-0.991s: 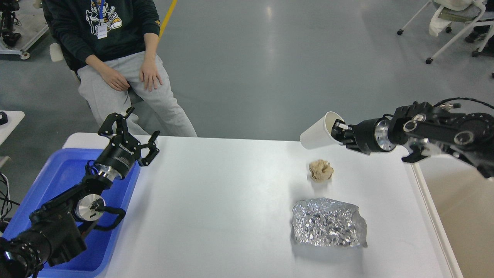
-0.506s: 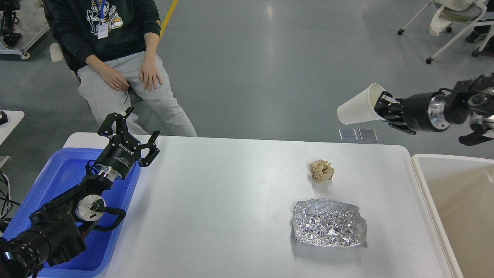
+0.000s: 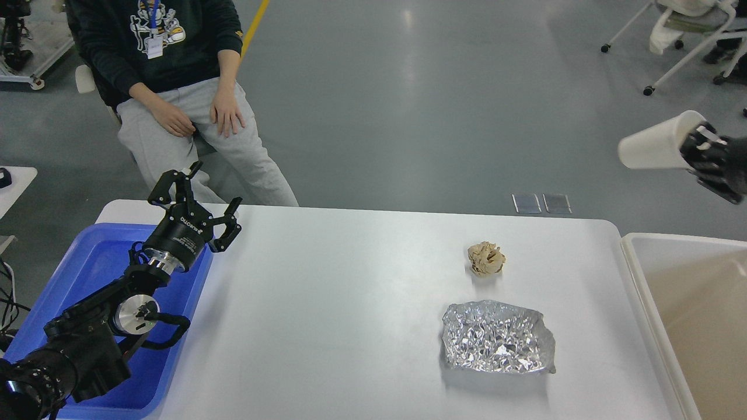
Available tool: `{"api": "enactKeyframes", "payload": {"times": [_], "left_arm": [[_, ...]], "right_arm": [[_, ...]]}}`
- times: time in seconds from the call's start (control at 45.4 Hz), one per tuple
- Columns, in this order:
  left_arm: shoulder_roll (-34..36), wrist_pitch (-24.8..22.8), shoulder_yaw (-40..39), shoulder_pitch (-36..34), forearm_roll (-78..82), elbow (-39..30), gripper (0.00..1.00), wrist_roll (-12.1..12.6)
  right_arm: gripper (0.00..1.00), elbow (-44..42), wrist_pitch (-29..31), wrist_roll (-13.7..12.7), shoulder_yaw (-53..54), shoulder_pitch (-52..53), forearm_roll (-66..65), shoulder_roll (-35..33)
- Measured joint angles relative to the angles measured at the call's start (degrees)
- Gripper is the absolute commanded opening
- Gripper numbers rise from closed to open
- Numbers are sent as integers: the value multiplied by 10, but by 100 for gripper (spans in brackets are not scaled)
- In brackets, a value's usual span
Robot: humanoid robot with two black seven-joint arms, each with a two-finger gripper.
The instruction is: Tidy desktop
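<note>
The white desktop (image 3: 350, 303) carries a crumpled beige paper ball (image 3: 485, 258) at the right rear and a crumpled sheet of silver foil (image 3: 497, 337) in front of it. My right gripper (image 3: 697, 144) is at the far right edge, high above the beige bin, shut on the rim of a white paper cup (image 3: 656, 146) that lies on its side in the air. My left gripper (image 3: 195, 195) is open and empty above the desktop's left rear corner, over the far edge of the blue tray.
A blue plastic tray (image 3: 93, 274) lies at the left under my left arm. A beige bin (image 3: 694, 315) stands off the right edge. A seated person (image 3: 175, 87) is behind the table's left rear. Chairs stand at the far right rear.
My right arm has carried the white cup up and to the right, from over the paper ball to above the beige bin. The left arm has not moved.
</note>
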Motion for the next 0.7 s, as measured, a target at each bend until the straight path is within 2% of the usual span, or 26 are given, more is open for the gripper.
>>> {"api": "enactKeyframes", "payload": {"times": [0.374, 0.705], "left_arm": [[0, 0, 0, 0, 0, 0, 100, 0], [0, 0, 0, 0, 0, 0, 100, 0]], "right_arm": [[0, -138, -13, 4, 3, -120, 83, -35], [0, -304, -23, 9, 80, -279, 111, 27]]}}
